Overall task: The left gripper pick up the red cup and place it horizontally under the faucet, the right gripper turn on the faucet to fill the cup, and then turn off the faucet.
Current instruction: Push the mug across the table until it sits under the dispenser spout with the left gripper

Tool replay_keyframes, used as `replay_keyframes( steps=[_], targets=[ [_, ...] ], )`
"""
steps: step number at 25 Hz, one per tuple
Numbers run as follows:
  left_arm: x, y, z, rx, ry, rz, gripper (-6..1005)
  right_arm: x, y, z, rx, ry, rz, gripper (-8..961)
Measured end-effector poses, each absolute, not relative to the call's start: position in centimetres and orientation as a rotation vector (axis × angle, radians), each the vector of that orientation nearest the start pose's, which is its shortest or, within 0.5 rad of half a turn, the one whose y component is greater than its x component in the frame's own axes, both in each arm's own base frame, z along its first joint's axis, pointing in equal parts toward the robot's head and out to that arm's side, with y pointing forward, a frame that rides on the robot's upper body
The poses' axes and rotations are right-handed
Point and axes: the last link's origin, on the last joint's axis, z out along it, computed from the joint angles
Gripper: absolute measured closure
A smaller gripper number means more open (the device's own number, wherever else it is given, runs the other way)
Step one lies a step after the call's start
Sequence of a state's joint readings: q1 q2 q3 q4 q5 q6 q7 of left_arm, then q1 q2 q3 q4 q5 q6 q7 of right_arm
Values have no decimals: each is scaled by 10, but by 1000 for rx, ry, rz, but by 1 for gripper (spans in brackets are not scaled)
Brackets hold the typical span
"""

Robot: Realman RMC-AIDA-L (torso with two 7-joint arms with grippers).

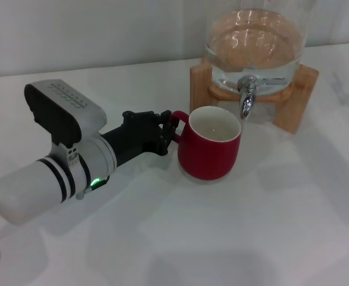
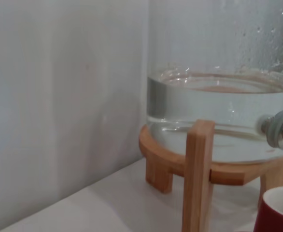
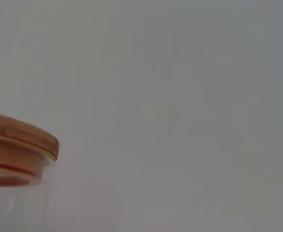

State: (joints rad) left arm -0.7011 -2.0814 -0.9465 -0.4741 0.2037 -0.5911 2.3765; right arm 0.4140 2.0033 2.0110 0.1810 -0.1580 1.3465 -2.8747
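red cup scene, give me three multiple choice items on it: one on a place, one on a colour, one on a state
1. Where does the red cup stand?
A. on the white table, just below the faucet
B. on top of the wooden stand
C. lying on its side at the table's near edge

2. What colour is the cup's inside?
A. black
B. white
C. red

3. What is the left gripper doing?
A. hanging far above the cup
B. gripping the faucet lever
C. at the cup's handle

Answers: 1 A, the cup sits upright on the table with the faucet over its rim. 2 B, the head view shows a white inside. 3 C, its fingers meet the red loop handle.
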Motion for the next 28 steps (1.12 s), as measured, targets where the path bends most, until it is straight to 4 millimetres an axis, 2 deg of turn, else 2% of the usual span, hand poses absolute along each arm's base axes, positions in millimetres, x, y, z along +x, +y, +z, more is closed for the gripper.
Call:
replay_keyframes(
  steps=[23,28],
  targets=[
    [-158,389,-141,-2500,-378,-489,855,339,333,93,-1347,276,824,336],
    [-157,388,-143,-2510,-371,-474,855,338,332,93,-1347,273,828,336]
  ],
)
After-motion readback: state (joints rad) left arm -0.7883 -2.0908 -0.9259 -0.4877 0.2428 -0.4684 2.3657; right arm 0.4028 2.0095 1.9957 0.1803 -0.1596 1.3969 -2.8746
